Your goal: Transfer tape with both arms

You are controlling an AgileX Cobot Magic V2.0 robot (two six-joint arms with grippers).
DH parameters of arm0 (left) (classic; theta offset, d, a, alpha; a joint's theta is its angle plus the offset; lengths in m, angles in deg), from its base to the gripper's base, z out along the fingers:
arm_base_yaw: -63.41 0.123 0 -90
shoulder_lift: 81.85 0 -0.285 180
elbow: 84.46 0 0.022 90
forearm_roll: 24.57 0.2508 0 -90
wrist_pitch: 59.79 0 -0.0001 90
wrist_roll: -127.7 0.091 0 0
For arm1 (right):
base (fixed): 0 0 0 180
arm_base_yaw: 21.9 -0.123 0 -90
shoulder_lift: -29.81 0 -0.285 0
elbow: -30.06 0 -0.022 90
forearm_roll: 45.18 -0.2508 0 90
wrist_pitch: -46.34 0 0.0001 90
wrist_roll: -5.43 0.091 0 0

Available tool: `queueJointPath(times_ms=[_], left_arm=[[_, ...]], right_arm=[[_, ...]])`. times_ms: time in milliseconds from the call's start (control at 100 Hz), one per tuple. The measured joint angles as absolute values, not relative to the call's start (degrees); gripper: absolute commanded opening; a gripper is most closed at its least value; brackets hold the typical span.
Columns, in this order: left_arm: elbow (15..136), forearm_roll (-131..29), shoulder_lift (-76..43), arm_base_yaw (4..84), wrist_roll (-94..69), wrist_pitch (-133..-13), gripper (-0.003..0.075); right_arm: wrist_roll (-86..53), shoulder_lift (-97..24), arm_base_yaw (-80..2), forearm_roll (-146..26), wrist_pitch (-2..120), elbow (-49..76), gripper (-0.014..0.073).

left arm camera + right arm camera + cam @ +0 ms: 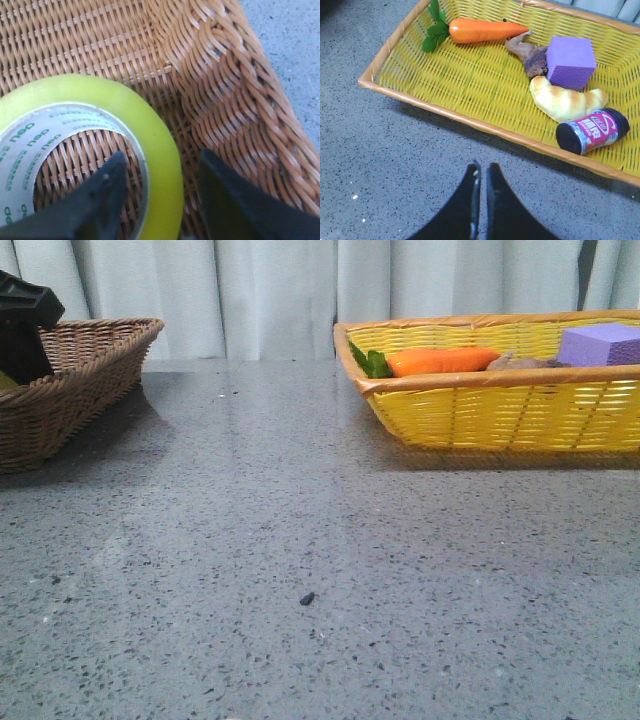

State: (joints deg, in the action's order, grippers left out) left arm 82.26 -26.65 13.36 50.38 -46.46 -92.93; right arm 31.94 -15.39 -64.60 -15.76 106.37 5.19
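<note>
The tape (125, 107), a yellow roll with a white core printed in green, lies flat on the floor of the brown wicker basket (225, 75). My left gripper (162, 154) is open and straddles the roll's wall. One finger (107, 190) is inside the core and the other (235, 200) is outside, with a gap between it and the roll. In the front view only the left arm's black body (25, 325) shows, down in the brown basket (90, 365). My right gripper (482, 166) is shut and empty over the grey table, in front of the yellow basket (470, 120).
The yellow basket (500, 410) at the right holds an orange carrot (485, 30), a purple foam block (570, 62), a croissant (567, 102), a small dark can with a pink label (592, 131) and a brown item (525, 50). Grey speckled table (300, 570) lies between the baskets.
</note>
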Motion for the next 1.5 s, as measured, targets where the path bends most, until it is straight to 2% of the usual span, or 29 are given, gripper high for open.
queueJointPath(times_ms=[210, 410, 500, 740, 1040, 1500], left_arm=[[82.26, -26.76, 12.74, 50.38, -46.48, -92.93, 0.0368], [82.26, -26.87, 6.05, 50.38, -46.48, -92.42, 0.0354], [82.26, -27.91, 1.21, 50.38, -46.44, -92.28, 0.0281], [82.26, -28.82, -11.97, 50.38, -46.44, -93.45, -0.0022], [75.14, -28.94, -26.79, 50.38, -46.44, -94.19, -0.0020], [50.55, -29.41, -56.10, 50.38, -46.34, -90.25, -0.0020]], right_arm=[[31.94, -15.39, -64.60, -15.76, 106.37, 5.19, -0.0074], [31.94, -15.39, -64.60, -15.11, 106.22, 4.78, -0.0074], [31.94, -15.39, -64.60, -13.86, 105.16, 4.16, -0.0074], [32.07, -14.90, -64.60, -12.71, 99.84, 0.82, -0.0074], [42.21, -6.50, -64.60, -8.69, 92.05, -7.67, -0.0074], [44.99, 13.31, -64.60, -0.42, 97.56, -13.21, -0.0074]])
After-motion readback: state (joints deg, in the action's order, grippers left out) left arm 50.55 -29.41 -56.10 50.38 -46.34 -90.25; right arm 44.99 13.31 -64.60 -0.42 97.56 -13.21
